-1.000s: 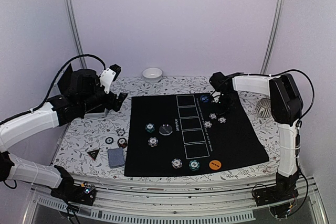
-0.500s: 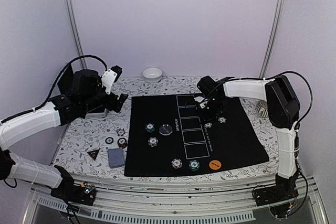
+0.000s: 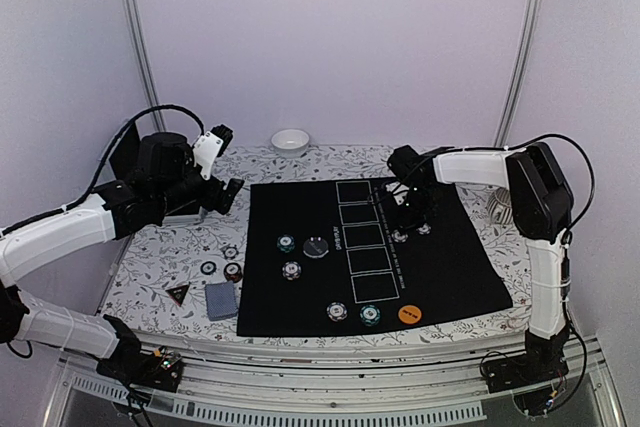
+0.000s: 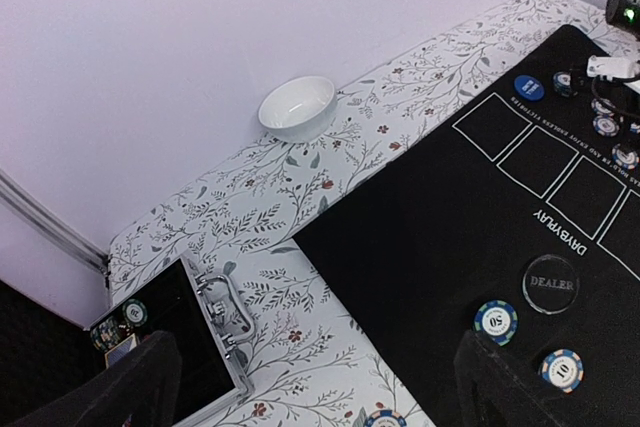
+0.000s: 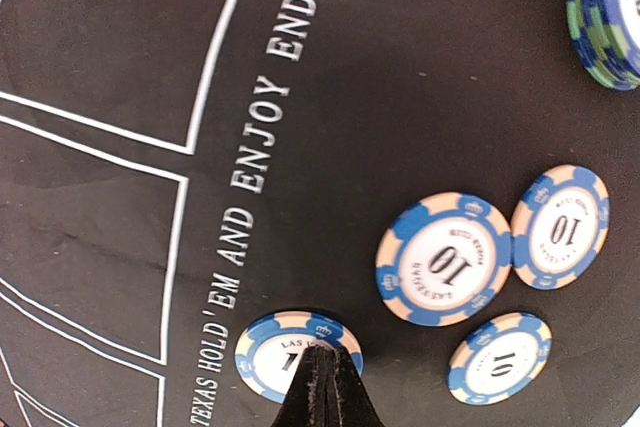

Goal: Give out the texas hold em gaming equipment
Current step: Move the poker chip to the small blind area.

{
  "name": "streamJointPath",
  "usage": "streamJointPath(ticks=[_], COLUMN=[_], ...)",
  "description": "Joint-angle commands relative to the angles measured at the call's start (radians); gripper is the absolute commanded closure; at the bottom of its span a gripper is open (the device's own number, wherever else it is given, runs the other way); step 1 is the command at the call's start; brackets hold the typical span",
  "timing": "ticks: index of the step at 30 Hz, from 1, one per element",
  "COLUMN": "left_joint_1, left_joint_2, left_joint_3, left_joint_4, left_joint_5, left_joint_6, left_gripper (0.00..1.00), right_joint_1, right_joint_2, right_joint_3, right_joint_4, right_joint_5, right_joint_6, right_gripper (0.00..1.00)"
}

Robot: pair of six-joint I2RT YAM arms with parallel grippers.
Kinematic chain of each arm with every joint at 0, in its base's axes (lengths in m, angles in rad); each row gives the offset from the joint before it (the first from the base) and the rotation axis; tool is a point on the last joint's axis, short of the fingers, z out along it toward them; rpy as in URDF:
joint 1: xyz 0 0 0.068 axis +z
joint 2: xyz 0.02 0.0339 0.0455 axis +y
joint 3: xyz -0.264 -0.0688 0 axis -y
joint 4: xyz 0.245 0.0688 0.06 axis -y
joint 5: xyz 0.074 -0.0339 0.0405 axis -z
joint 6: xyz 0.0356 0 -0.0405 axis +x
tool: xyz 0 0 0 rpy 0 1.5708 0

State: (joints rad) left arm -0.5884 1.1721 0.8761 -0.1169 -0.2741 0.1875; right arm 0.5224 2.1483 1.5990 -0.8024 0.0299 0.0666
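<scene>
Right gripper (image 5: 321, 359), jaws pressed together, is hanging over a blue-white chip (image 5: 262, 352). Left gripper (image 4: 315, 387) is hovering, jaws spread wide.

left arm: shoulder low, elbow bent, forearm angled up toward far-left | left hand (image 3: 228, 162): raised, fingers spread wide | right arm: upper link upright at right edge, forearm stretched leftward, wrist dipped | right hand (image 5: 322, 359): fingers pressed together, tips pointing down, set low

Pale lilac walls (image 3: 330, 47) behind a floral-clothed table (image 3: 150, 267).
</scene>
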Motion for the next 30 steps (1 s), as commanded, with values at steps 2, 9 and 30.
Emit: streamJointPath(ticks=[2,9,30], left_joint_1=[0.012,0.012,0.014], left_joint_2=[0.002,0.006,0.003], left_joint_3=[-0.011,-0.011,-0.014], left_joint_4=[0.017,0.018,0.019], left_joint_5=[0.006,0.005,0.003], left_joint_6=[0.008,0.008,0.011], left_gripper=[0.02,0.02,0.02], right_joint_1=[-0.001,0.087,-0.045], right_joint_2=[-0.012,0.002,0.002], right_joint_3=[0.015,0.095,-0.027], right_joint_4=[-0.057,-0.028,-0.04], right_joint_5=[0.0,-0.15,0.034], right_joint_6=[-0.001,-0.02,0.024], right_gripper=[0.97,0.97,0.97])
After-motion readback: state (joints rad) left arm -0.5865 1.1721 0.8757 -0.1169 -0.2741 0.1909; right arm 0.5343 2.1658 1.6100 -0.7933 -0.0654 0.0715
